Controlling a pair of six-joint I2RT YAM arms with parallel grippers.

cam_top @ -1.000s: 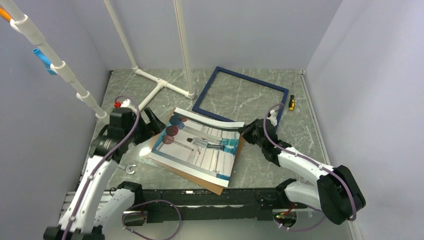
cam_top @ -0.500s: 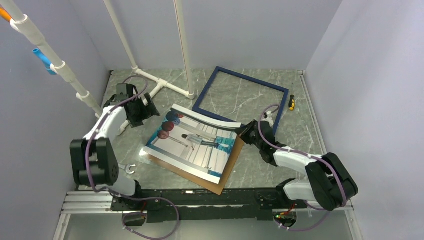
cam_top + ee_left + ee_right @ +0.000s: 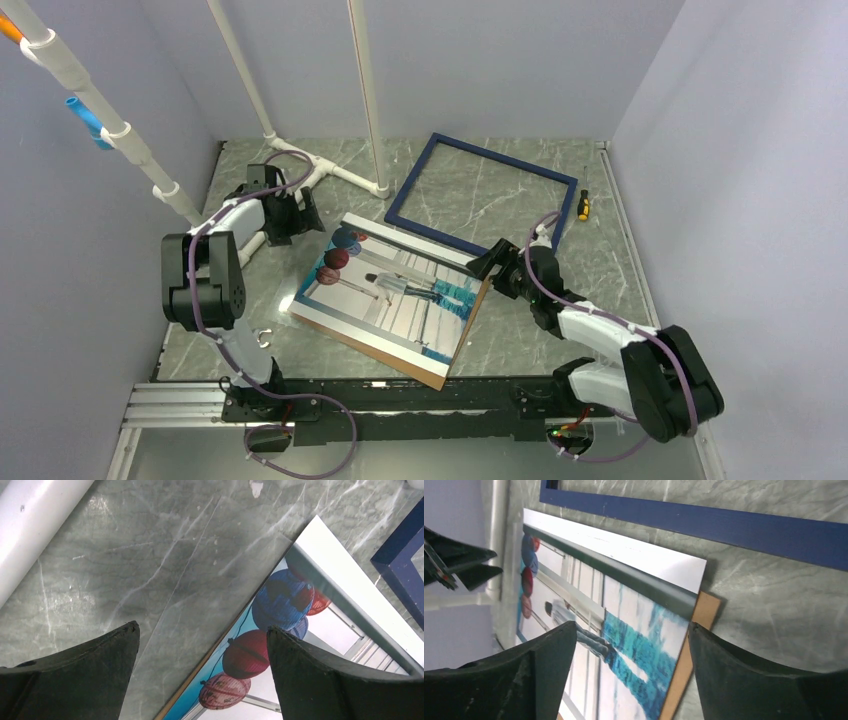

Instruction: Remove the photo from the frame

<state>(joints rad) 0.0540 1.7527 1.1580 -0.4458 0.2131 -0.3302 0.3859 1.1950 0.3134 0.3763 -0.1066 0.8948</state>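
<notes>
The photo (image 3: 395,290) lies face up on a brown backing board (image 3: 472,325) in the middle of the table, its far white edge still curled up a little. The dark blue frame (image 3: 505,160) lies apart behind it, with bare table inside it. My left gripper (image 3: 303,214) is open beside the photo's far left corner, touching nothing. In the left wrist view its gripper (image 3: 202,627) hangs over the red balls on the photo (image 3: 280,595). My right gripper (image 3: 631,626) is open at the right corner of the photo (image 3: 574,580), over the board's edge (image 3: 704,610), with the frame (image 3: 724,525) beyond.
White pipe feet (image 3: 320,170) and uprights stand at the back left. A yellow-handled screwdriver (image 3: 583,207) lies right of the frame. A small metal wrench (image 3: 262,338) lies near the left arm's base. Walls close in on three sides.
My right gripper opened and let go of the photo's right corner. The photo's raised far edge dropped flatter onto the board. My left arm drew back toward the far left.
</notes>
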